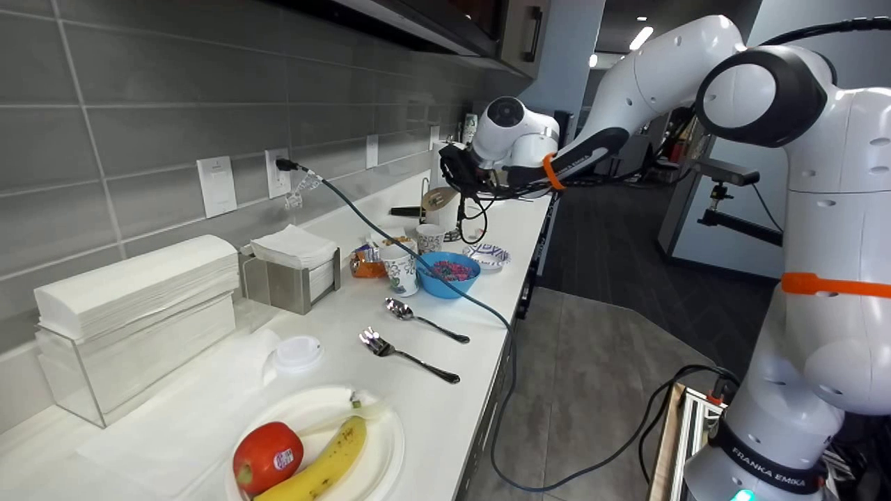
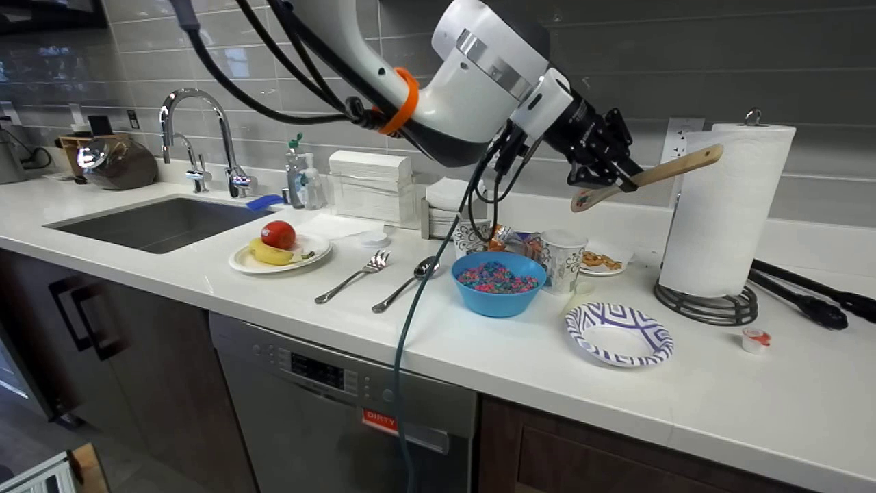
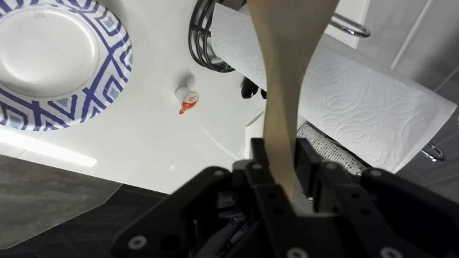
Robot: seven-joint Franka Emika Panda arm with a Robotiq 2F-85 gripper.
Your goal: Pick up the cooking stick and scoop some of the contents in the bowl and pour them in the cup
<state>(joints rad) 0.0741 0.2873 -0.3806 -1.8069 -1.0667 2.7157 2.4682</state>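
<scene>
My gripper [image 2: 628, 179] is shut on the tan wooden cooking stick [image 2: 674, 168], high above the counter. In the wrist view, the gripper fingers [image 3: 280, 152] press both sides of the stick [image 3: 283, 71]. The stick is tilted. Its lower end bears a small coloured patch; I cannot tell whether this is bowl contents or a mark. The rounded end of the stick also shows in an exterior view [image 1: 438, 199]. The blue bowl [image 2: 498, 302] holds pink and blue bits [image 2: 494, 277]. Patterned paper cups stand beside it [image 2: 562, 263] and behind it [image 2: 471, 239].
A paper towel roll [image 2: 729, 212] stands behind the stick. A patterned plate [image 2: 619, 359] and a creamer cup [image 2: 755, 340] lie below. A cable [image 1: 480, 304] hangs across the bowl's front. A spoon [image 1: 431, 325], a fork [image 1: 418, 362] and a fruit plate [image 1: 393, 445] lie farther along.
</scene>
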